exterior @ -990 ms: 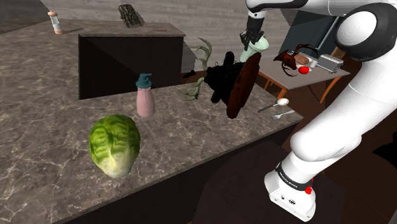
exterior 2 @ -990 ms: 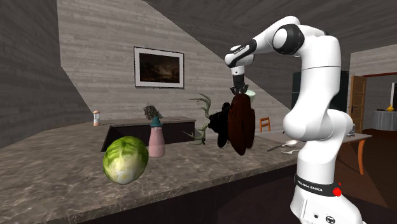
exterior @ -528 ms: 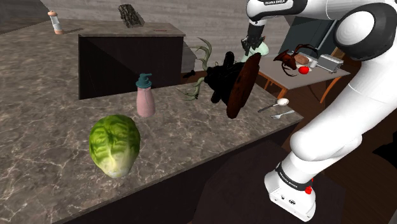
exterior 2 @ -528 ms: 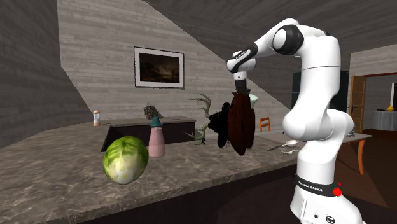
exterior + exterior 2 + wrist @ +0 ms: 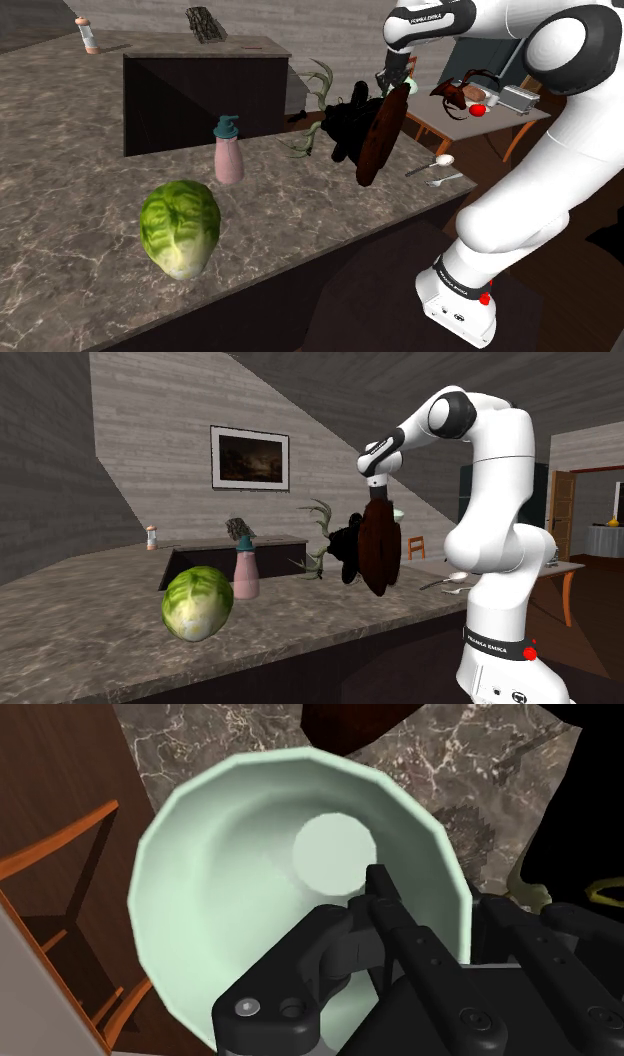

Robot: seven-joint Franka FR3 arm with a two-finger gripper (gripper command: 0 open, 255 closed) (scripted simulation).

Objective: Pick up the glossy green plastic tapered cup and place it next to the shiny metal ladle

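The pale green tapered cup (image 5: 250,884) hangs in the air, and I look straight down into it in the wrist view. My gripper (image 5: 430,919) is shut on its rim, one finger inside the cup and the other outside. In the shoulder view the gripper (image 5: 392,76) sits just above a tall dark brown object (image 5: 381,135) that hides most of the cup. A sliver of the cup (image 5: 397,512) peeks out behind that object. The shiny ladle (image 5: 437,162) lies on the marble counter (image 5: 80,200) near its edge, below and right of the gripper in the shoulder view.
A second metal utensil (image 5: 446,180) lies beside the ladle. A black shape (image 5: 345,130) with antlers is attached to the brown object. A pink pump bottle (image 5: 228,150), a cabbage (image 5: 180,227) and a raised dark block (image 5: 205,95) lie further left.
The gripper has come down with the cup, which has sunk behind the top of the dark brown object. Nothing on the counter has moved.
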